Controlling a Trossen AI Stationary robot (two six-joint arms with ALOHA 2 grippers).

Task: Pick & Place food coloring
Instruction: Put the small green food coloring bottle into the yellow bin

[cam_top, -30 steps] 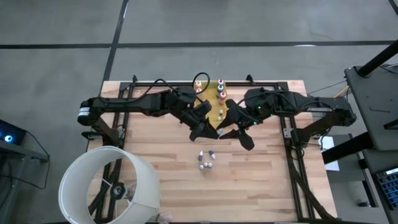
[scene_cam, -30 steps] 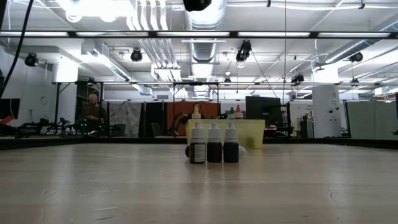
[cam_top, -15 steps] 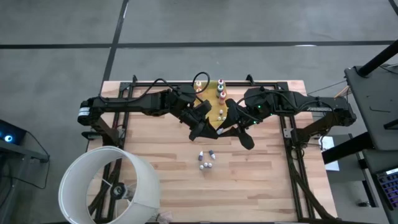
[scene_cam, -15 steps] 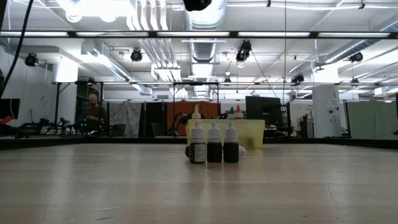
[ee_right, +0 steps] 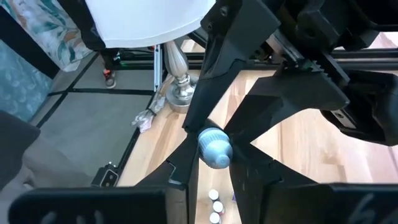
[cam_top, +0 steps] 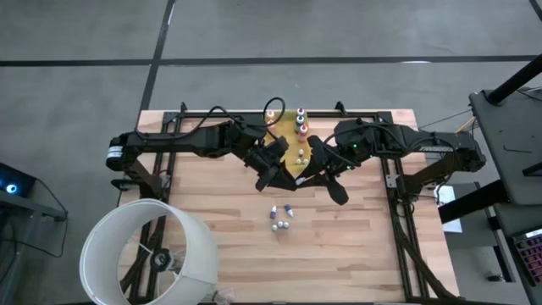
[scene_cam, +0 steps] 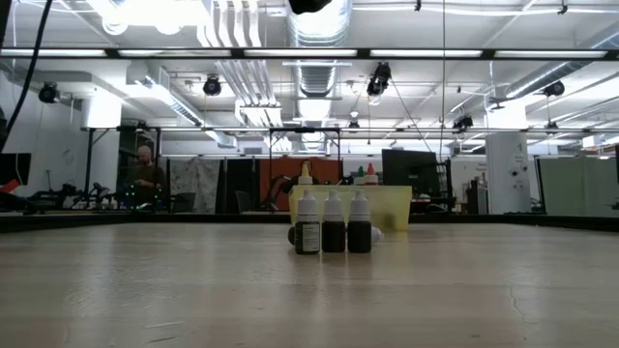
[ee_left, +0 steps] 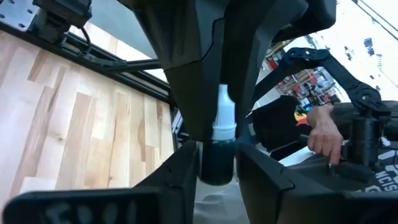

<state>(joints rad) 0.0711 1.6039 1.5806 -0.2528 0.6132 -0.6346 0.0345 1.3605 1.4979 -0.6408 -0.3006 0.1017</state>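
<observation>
1. Nearest, a cluster of food coloring bottles (cam_top: 282,219) is standing on the table (cam_top: 212,220), unmoved from a second ago.
2. Farther back, the right gripper (ee_right: 209,163) is finishing closing on a pale-capped bottle (ee_right: 215,148); that handover looks nearly done.
3. The left gripper (ee_left: 216,163) is starting to release the same white-capped dark bottle (ee_left: 219,155), beside the yellow tray (cam_top: 295,146).

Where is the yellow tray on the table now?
In the high view the yellow tray lies at the table's far middle, between both arms, behind the standing bottles.
</observation>
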